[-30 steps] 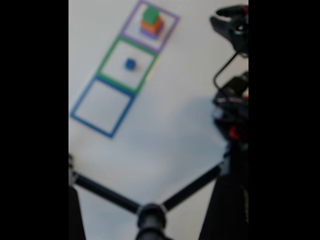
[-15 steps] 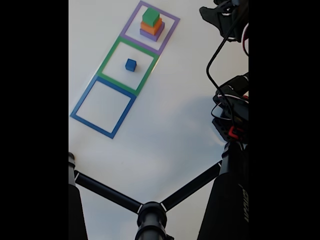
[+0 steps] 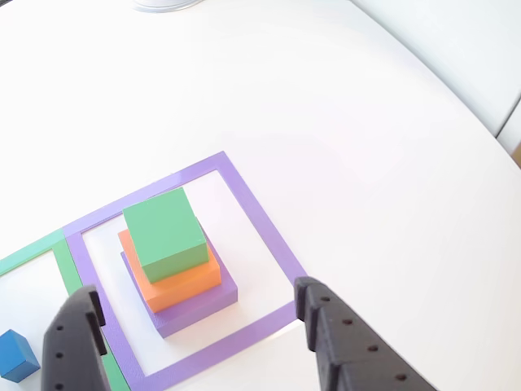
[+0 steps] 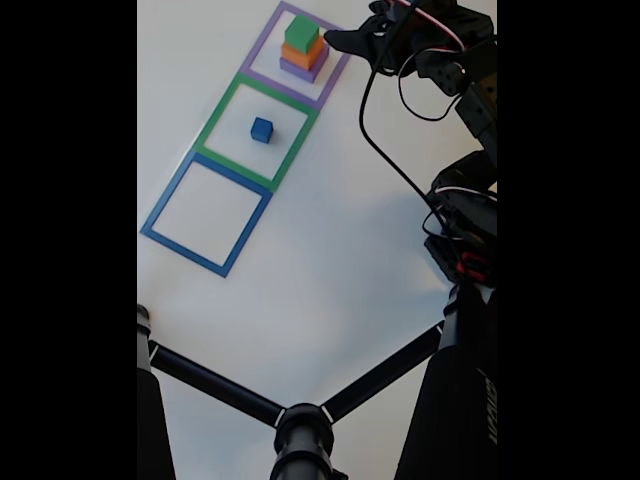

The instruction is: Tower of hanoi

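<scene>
While the black two-finger hand [image 3: 195, 334] hovers with its jaws spread wide and empty on either side of the purple taped square [image 3: 264, 224], the stack inside it stands three high: green cube [image 3: 167, 232] on orange block [image 3: 183, 281] on flat purple base block [image 3: 203, 305]. The small blue cube [image 4: 261, 129] sits alone in the green taped square [image 4: 215, 115]. The blue taped square [image 4: 165, 205] on the white surface [image 4: 330, 260] holds nothing. By this layout, one transfer is complete; most moves remain

In the fixed view, three stacked blocks [image 4: 303, 47] sit in the top square [image 4: 340, 62], a lone cube [image 4: 261, 129] in the middle one.
</scene>
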`<control>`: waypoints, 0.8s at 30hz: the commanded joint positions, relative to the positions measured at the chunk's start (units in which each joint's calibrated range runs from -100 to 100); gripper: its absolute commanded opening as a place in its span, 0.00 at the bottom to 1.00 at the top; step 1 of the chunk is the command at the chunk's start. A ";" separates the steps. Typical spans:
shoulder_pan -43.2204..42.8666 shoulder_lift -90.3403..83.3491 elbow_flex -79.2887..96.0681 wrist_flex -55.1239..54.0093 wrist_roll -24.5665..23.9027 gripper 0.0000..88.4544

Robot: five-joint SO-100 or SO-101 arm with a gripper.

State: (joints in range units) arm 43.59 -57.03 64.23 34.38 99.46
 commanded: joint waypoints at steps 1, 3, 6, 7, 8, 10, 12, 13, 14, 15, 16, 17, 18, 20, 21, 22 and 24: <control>-2.17 3.54 4.77 -13.81 0.54 0.33; -2.94 7.33 7.59 -22.40 0.54 0.35; -3.42 13.79 9.68 -32.76 0.54 0.40; -3.52 16.05 10.31 -35.92 0.54 0.40; -3.61 18.15 10.86 -38.83 0.54 0.41; -3.90 22.43 12.22 -45.47 0.54 0.41; -4.09 26.79 12.95 -51.55 0.54 0.41; -4.09 28.65 13.13 -53.73 0.54 0.41; -4.19 30.34 13.13 -55.68 0.54 0.41; -4.19 31.55 13.13 -57.05 0.54 0.41; -4.19 32.85 13.13 -58.35 0.54 0.41; -4.19 33.98 13.22 -59.73 0.54 0.41; -4.19 35.11 13.22 -61.02 0.54 0.41; -4.57 37.29 13.31 -63.77 0.54 0.41; -4.76 38.26 13.31 -64.91 0.54 0.41; -4.86 39.22 13.22 -65.96 0.54 0.41; -5.15 41.32 12.86 -67.82 0.54 0.40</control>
State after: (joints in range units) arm 39.73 -17.69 77.69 -29.14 99.46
